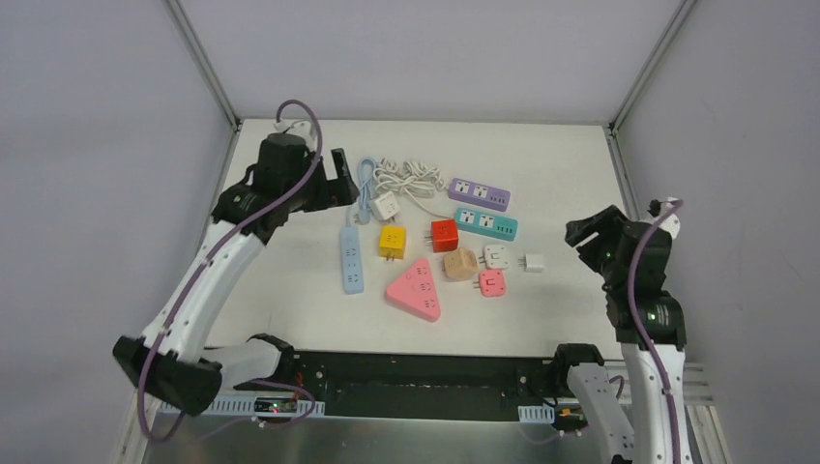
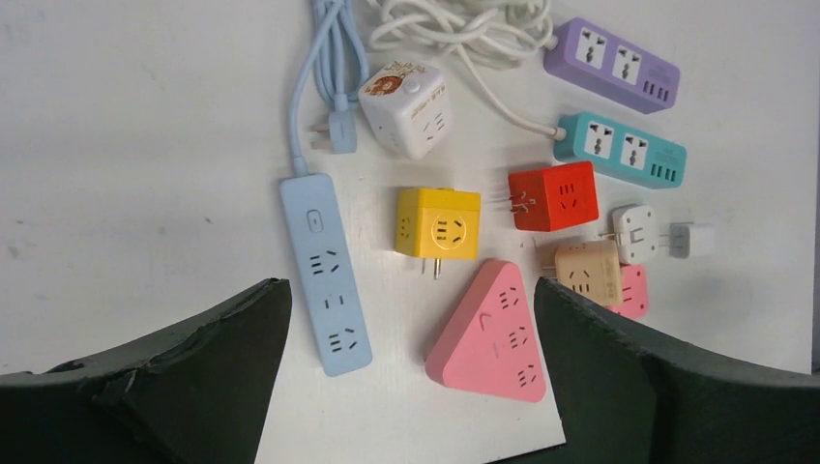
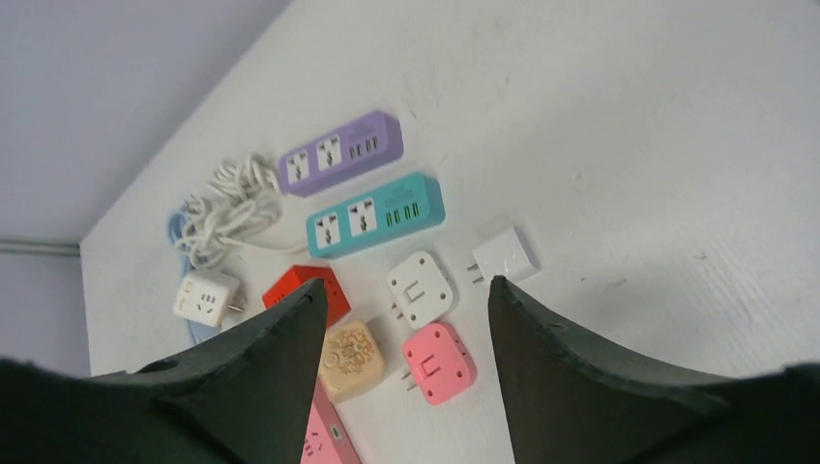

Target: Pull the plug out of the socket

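Several sockets and plug adapters lie mid-table. A light blue strip [image 1: 351, 259] has its blue plug [image 2: 337, 131] loose beside a white cube socket [image 2: 409, 106]. A yellow cube [image 2: 438, 224], red cube [image 2: 555, 196], beige cube [image 3: 351, 360], pink triangle socket [image 2: 492, 333], white adapter [image 3: 422, 285], pink adapter [image 3: 439, 362] and small white charger [image 3: 508, 255] lie apart with bare prongs. I see no plug seated in a socket. My left gripper [image 2: 411, 290] is open, high over the table behind the strip and triangle. My right gripper [image 3: 408, 282] is open above the adapters.
A purple strip [image 1: 479, 193] and a teal strip [image 1: 486, 224] lie at the back, their white cables [image 1: 406, 177] tangled behind the cube. The table's front edge [image 2: 416, 454] runs just below the pink triangle. Frame posts stand at both back corners.
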